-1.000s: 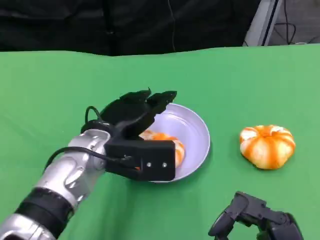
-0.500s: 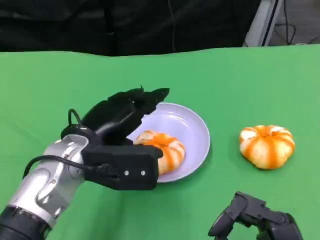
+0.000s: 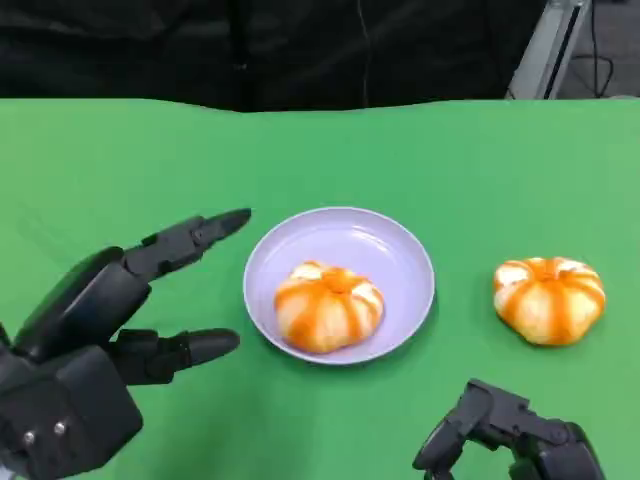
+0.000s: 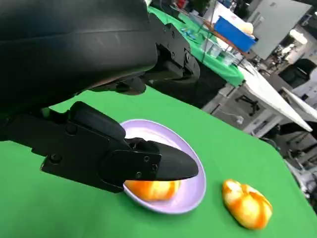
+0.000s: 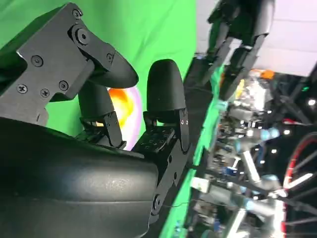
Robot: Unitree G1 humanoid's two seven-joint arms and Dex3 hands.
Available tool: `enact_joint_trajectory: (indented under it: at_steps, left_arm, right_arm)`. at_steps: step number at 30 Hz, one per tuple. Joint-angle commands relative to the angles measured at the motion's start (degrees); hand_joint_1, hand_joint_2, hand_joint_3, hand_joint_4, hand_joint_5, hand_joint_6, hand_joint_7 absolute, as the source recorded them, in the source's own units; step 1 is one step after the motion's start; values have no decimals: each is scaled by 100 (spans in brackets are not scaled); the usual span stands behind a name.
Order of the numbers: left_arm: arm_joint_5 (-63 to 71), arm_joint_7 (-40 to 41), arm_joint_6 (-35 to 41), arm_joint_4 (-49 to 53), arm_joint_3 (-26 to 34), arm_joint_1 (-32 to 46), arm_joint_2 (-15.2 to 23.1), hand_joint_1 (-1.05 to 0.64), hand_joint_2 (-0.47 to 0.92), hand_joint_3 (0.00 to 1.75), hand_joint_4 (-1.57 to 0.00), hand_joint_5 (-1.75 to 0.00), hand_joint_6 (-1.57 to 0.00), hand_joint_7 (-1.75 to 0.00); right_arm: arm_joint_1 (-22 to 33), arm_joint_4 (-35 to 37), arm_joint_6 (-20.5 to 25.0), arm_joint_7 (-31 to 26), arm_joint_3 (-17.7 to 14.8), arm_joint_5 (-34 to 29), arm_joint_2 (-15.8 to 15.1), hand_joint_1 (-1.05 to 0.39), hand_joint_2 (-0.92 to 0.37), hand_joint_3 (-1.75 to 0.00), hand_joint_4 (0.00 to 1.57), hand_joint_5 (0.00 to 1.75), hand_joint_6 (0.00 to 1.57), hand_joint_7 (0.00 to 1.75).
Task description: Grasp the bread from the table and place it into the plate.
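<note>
Bread (image 3: 328, 306) lies in plate (image 3: 395, 250); left hand (image 3: 95, 335) beside it, fingers (image 3: 190, 235) apart, empty; second bread (image 3: 549, 298) on worktop (image 3: 450, 160).

Bread (image 3: 328, 306) on plate (image 3: 400, 250) — left hand (image 3: 110, 300) seemingly empty

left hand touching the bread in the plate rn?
Apart. The head view shows green table between the left hand and the plate; the bread lies inside it.
</note>
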Motion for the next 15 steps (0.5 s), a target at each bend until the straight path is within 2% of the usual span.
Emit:
enact_joint_trajectory:
  at_steps: [1, 5, 6, 7, 8, 9, 10, 11, 13, 15]
  left_arm:
    - [-59, -101, 54, -130, 30, -21, 4, -63, 92, 32, -39, -24, -38, -11]
    - [-49, -123, 63, -139, 44, -19, -14, -63, 92, 32, -38, -25, -38, -11]
    - [-579, -10, -212, -214, 214, 318, -329, -63, 92, 32, -38, -25, -38, -10]
    - [-984, 67, -421, -270, 345, 572, -567, -46, 90, 29, -56, -42, -55, -19]
    - [-1267, 105, -568, -305, 439, 745, -732, -35, 91, 23, -61, -61, -66, -25]
    - [-1614, 211, -898, -368, 544, 1271, -1054, -31, 91, 21, -63, -69, -70, -27]
    - [-1770, 264, -1110, -399, 596, 1614, -1254, -11, 83, 54, -72, -105, -82, -58]
    - [-1878, 290, -1267, -416, 634, 1849, -1398, 2, 69, 90, -75, -135, -78, -99]
    - [-1941, 265, -1393, -416, 673, 1990, -1513, 9, 60, 112, -76, -151, -75, -124]
    - [-1941, 224, -1420, -417, 697, 2009, -1556, 10, 59, 117, -77, -154, -74, -130]
  right_arm:
    - [86, -42, -33, -27, -36, 30, -55, -7, -31, -133, 76, 158, 81, 129]
    - [92, -46, -33, -21, -40, 28, -49, -7, -31, -133, 76, 158, 81, 129]
    - [94, -59, -22, -18, -43, 28, -52, -7, -31, -133, 76, 158, 81, 129]
    - [95, -68, -14, -16, -44, 29, -55, -7, -31, -133, 75, 158, 81, 129]
    - [95, -74, -8, -15, -46, 29, -57, -8, -31, -134, 75, 158, 81, 129]
    - [99, -91, -13, -11, -56, 23, -72, -8, -31, -134, 75, 158, 81, 129]
    - [101, -101, -21, -8, -67, 18, -86, -7, -30, -135, 75, 158, 81, 129]
    - [102, -109, -25, -5, -74, 15, -96, -7, -30, -135, 75, 158, 81, 129]
    - [103, -114, -27, -2, -79, 14, -102, -7, -30, -136, 75, 158, 81, 129]
    - [103, -114, -27, -2, -79, 15, -104, -7, -30, -136, 75, 158, 81, 129]
